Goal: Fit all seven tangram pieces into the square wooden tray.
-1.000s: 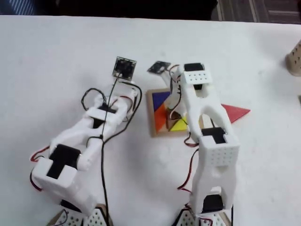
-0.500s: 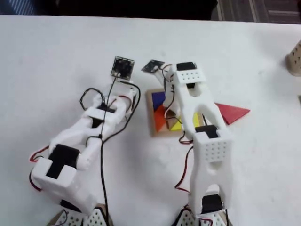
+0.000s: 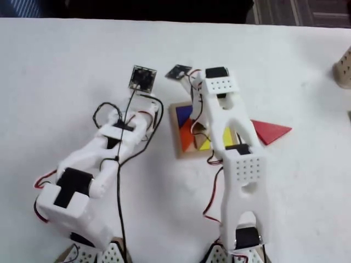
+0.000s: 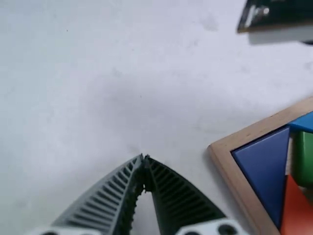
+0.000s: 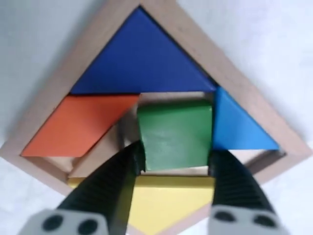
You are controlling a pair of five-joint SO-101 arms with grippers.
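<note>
One red triangle sits outside the tray in the high view, unfitted. Left wrist: left gripper pinched together, parked beside the tray, out of the way. Right wrist: right gripper clamps the green square over its central gap, likely seating it.

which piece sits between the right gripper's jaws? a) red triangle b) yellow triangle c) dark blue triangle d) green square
d: in the right wrist view the right gripper has its jaws against either side of the green square, within the tray.
</note>
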